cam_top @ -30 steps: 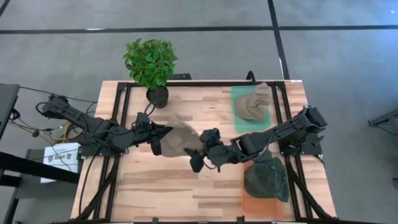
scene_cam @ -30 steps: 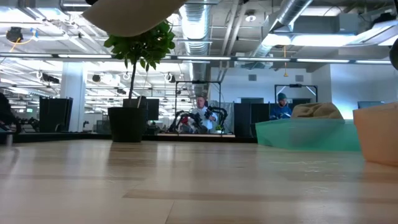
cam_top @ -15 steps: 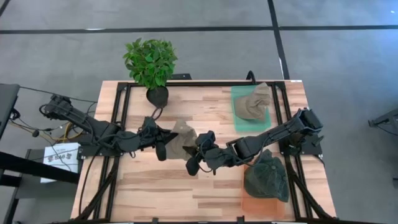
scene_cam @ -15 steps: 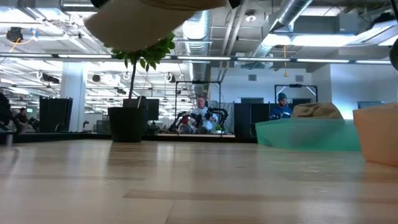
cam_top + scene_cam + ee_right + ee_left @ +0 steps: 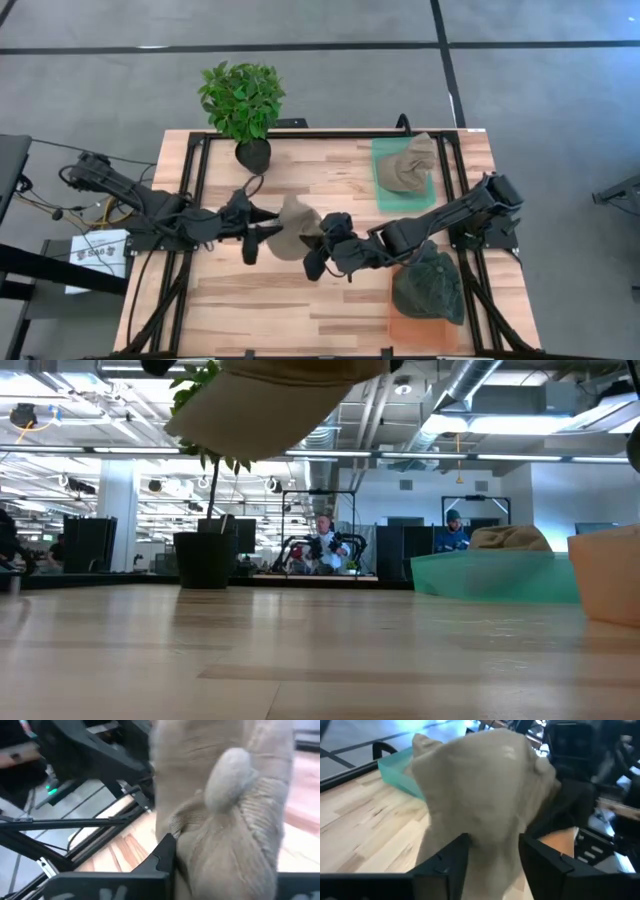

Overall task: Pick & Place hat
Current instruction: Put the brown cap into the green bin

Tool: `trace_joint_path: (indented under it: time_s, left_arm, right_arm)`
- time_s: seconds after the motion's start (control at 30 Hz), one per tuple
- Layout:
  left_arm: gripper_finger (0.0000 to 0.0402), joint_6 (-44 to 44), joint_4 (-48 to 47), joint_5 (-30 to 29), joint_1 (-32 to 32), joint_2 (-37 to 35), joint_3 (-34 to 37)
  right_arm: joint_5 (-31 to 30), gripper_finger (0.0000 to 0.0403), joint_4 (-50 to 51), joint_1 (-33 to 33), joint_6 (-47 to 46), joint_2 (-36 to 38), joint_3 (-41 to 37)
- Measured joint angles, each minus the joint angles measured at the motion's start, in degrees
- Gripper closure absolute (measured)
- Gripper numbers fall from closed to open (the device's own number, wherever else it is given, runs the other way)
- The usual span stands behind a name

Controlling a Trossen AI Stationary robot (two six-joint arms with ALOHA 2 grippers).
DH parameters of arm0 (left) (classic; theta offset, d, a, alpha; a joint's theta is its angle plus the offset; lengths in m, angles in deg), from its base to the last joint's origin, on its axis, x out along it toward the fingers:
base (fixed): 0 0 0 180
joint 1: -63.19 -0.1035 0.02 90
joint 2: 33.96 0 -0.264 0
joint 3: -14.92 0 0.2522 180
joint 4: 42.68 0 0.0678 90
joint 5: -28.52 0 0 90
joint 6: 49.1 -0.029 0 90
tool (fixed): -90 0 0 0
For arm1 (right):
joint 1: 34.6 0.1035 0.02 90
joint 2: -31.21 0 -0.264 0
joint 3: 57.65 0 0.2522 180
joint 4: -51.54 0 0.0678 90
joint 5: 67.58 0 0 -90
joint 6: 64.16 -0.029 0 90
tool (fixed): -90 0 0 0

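Observation:
A tan hat (image 5: 293, 226) hangs in the air over the middle of the table and shows at the top of the low view (image 5: 270, 400). My right gripper (image 5: 322, 240) is shut on its right side. At the hat's left side my left gripper (image 5: 256, 231) is open, one finger (image 5: 445, 865) on each side of the cloth (image 5: 485, 810). The right wrist view is partly filled by the hat's crown and top button (image 5: 227, 775). My right gripper pinches the hat's right-hand edge (image 5: 195, 845) between its fingers (image 5: 164, 854), coming roughly level from the table's right. The hat is lifted clear of the table and tilted. My left gripper's fingers flank the hat's left edge; whether they touch it I cannot tell.
A potted plant (image 5: 243, 105) stands at the far left. A teal tray (image 5: 385, 190) at the far right holds another tan hat (image 5: 410, 165). An orange tray (image 5: 400, 328) at the near right holds a dark green hat (image 5: 428, 285). Bare wood lies near the front edge (image 5: 260, 310).
My right gripper has shut on the hat's right side, and my left gripper, shut on the hat before, has opened. The hat has shifted a little toward the table's right and tipped, staying clear of the table.

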Motion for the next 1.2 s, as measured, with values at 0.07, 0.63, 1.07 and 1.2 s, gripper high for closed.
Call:
trace_joint_path:
  time_s: [0.07,0.63,1.07,1.2]
  left_arm:
    - [0.0220,0.0,-2.3,0.1,0.1,-2.2,0.0]
    - [0.0209,1.2,-17.3,0.7,1.3,-7.5,0.0]
    - [0.0209,4.7,-17.3,-0.8,1.1,-3.0,0.0]
    - [0.0209,6.4,-17.2,-5.3,1.1,-3.0,0.0]
  right_arm:
    - [-0.1,0.0396,3.1,0.3,-2.8,0.7,0.0]
    - [-3.3,0.0401,40.8,-1.4,-25.4,12.2,0.0]
    - [-6.3,0.0402,49.8,-15.3,-16.1,30.4,-11.6]
    - [-6.0,0.0402,40.6,-20.5,-9.5,37.3,-20.8]
